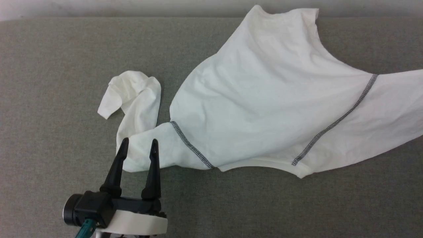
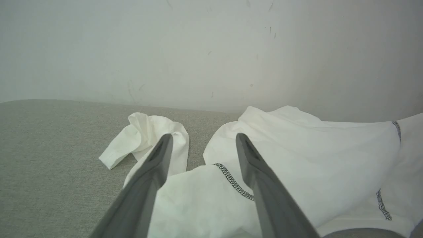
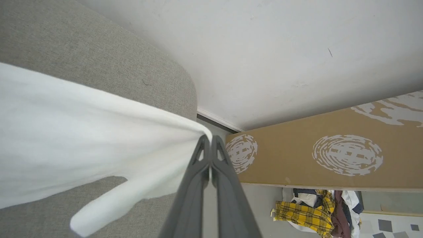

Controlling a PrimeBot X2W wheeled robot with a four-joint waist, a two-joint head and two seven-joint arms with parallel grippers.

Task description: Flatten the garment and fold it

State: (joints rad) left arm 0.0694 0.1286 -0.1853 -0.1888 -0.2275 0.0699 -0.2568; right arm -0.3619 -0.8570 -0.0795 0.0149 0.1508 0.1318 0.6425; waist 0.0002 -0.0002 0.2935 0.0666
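Left pincer (image 1: 139, 142) gapes over the garment (image 1: 264, 99) — right pincer (image 3: 211, 138) clamps its edge.

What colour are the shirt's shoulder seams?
Dark grey zigzag seams on the white garment; clearest in the head view.

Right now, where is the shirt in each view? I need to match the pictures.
Head view: shirt across centre and right, one sleeve reaching the open left claw at lower left.
Left wrist view: shirt lower centre to right, behind that claw's fingers.
Right wrist view: shirt in the left half, drawn to the tips of the shut right claw.
Shared landmark: the grey surface under it.
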